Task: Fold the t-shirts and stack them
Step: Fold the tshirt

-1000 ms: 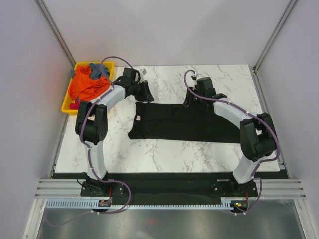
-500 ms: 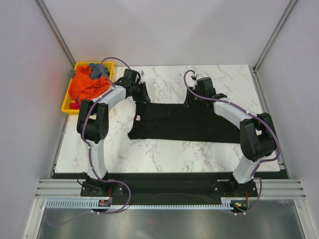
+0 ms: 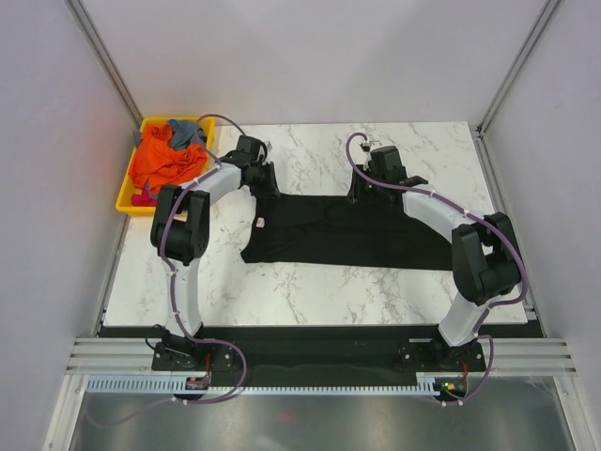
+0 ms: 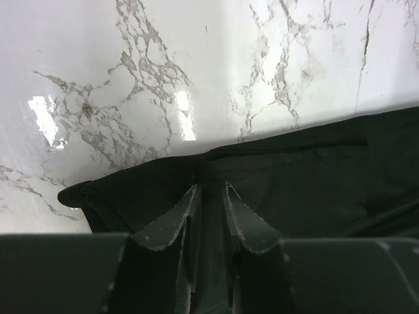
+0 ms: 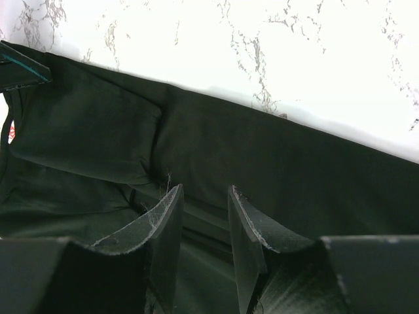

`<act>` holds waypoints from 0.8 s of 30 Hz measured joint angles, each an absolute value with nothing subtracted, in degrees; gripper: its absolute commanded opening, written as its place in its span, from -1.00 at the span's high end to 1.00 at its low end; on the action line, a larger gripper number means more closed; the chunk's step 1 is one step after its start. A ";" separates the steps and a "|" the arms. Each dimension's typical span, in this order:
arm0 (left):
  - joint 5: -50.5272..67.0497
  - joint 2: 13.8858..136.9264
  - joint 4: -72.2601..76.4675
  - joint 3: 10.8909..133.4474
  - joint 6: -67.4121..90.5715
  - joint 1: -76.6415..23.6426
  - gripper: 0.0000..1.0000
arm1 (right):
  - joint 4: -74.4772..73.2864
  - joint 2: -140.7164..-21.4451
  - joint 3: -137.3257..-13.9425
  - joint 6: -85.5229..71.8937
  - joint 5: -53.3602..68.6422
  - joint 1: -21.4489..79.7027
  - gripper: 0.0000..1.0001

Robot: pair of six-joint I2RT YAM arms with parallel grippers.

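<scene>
Left claw [image 4: 211,186]: my fingers stand a narrow gap apart, tips down on the far edge of the black shirt [image 4: 294,170] near its left end. Dark cloth fills the gap; I cannot tell whether I pinch it.
Right claw [image 5: 205,190]: the gap is a little wider, tips over the shirt further right. A crease runs into the gap, not pinched; whether it is touched, I cannot tell.
Black shirt: it lies flat on the table [image 3: 310,291], between my two arms and near the middle. Its long axis runs left to right, parallel to the near edge.
Which way it points: the small white label [image 3: 261,223] sits at the left end, so the neck end points towards my left arm.
Edges: the far edge is fairly straight under both claws, and the left corner is rounded and folded.
Tray [image 3: 124,199]: yellow, at the far left corner of the table, well apart from the black shirt.
In the tray: a crumpled orange shirt [image 3: 160,162] with a grey-blue shirt [image 3: 188,132] behind it.
In the way: my left forearm passes just beside the tray, and it lies between the tray and the black shirt.
</scene>
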State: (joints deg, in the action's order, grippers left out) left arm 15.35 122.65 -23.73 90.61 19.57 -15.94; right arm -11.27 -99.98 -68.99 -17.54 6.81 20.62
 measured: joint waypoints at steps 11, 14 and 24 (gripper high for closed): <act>15.66 122.93 -23.90 90.72 19.57 -16.01 0.95 | -11.27 -99.98 -68.99 -17.28 6.61 20.62 0.17; 15.86 122.78 -23.92 90.72 19.57 -16.25 0.95 | -11.27 -100.01 -68.99 -17.30 6.66 20.62 0.17; 16.62 117.69 -24.05 89.49 19.57 -17.12 0.95 | -11.29 -100.01 -68.99 -17.30 6.81 20.62 0.17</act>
